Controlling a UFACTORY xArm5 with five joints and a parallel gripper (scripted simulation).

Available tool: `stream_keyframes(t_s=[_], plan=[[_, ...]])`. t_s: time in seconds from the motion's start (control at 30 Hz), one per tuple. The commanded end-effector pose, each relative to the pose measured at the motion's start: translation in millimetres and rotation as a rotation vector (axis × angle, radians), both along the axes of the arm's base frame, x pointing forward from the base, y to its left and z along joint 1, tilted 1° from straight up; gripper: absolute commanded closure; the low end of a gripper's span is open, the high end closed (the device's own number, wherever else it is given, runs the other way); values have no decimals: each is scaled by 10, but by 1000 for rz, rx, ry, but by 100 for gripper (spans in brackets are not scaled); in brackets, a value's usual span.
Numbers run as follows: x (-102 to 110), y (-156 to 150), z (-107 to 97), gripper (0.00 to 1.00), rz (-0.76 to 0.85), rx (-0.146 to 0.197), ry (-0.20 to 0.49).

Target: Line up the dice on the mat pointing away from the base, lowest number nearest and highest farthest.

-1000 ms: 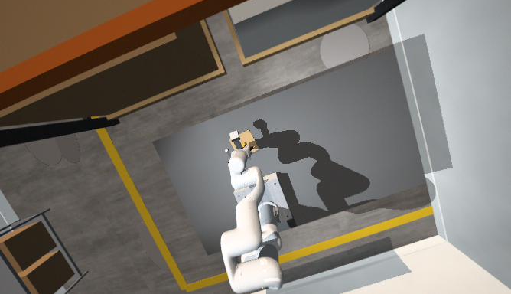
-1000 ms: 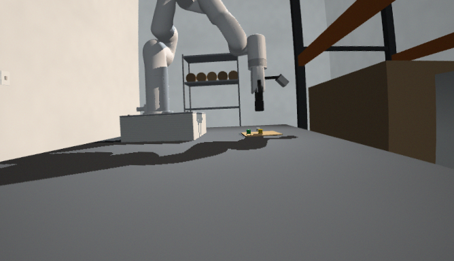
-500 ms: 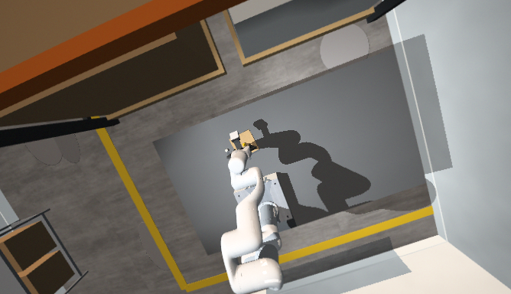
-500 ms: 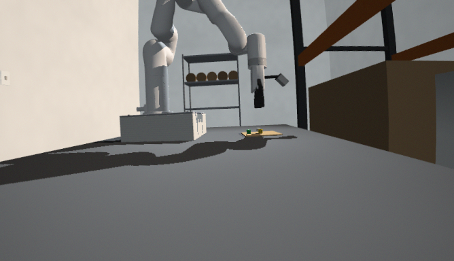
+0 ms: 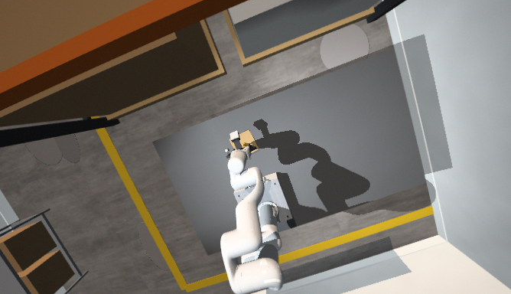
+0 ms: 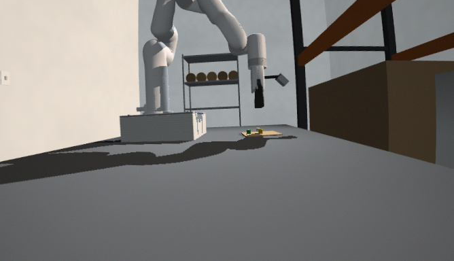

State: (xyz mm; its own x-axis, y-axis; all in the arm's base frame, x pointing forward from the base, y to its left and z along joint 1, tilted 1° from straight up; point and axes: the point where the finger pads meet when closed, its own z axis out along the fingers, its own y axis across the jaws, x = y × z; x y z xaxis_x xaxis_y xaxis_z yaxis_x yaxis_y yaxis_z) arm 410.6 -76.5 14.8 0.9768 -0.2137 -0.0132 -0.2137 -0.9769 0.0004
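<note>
The white jointed robot arm reaches out from its pale grey box pedestal and hangs its black-fingered claw well above the thin tan rectangular mat, which lies flat on the dark grey tabletop. The claw is released, its fingers spread wide and grasping nothing; that height and wide spread read as the pose of a tool that has set something down and stands free of it, so nothing gets nudged. In the exterior view two small dice stand on the mat near its arm-side end: a green die and, just beside it, a yellow die, apart from each other and both seemingly flat on a face. In the top view, whether the third die rests on the mat cannot be told, since the arm's wrist covers much of the mat there. The numbers on the dice are too small to read, so the order cannot be checked. By judgement, the placing is not yet done and what is left is picking up the third die and setting it on the mat in a line that runs away from the pedestal.
</note>
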Motion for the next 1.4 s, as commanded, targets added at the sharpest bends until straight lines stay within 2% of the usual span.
stream_keyframes(t_s=[0.0,0.1,0.23,0.33,0.4,0.8,0.87,0.97,1.37], plan=[[42,80,-4,0,-105,-2,-4],[73,176,-21,0,-228,-4,-4],[99,264,-36,0,-339,-5,-4],[104,282,-39,0,-362,-5,-4],[127,369,-55,0,-470,-7,-4],[188,649,-104,0,-814,-10,-5],[188,649,-104,0,-814,-10,-5],[206,758,-123,0,-945,-11,-5],[239,1026,-171,0,-1266,-14,-5]])
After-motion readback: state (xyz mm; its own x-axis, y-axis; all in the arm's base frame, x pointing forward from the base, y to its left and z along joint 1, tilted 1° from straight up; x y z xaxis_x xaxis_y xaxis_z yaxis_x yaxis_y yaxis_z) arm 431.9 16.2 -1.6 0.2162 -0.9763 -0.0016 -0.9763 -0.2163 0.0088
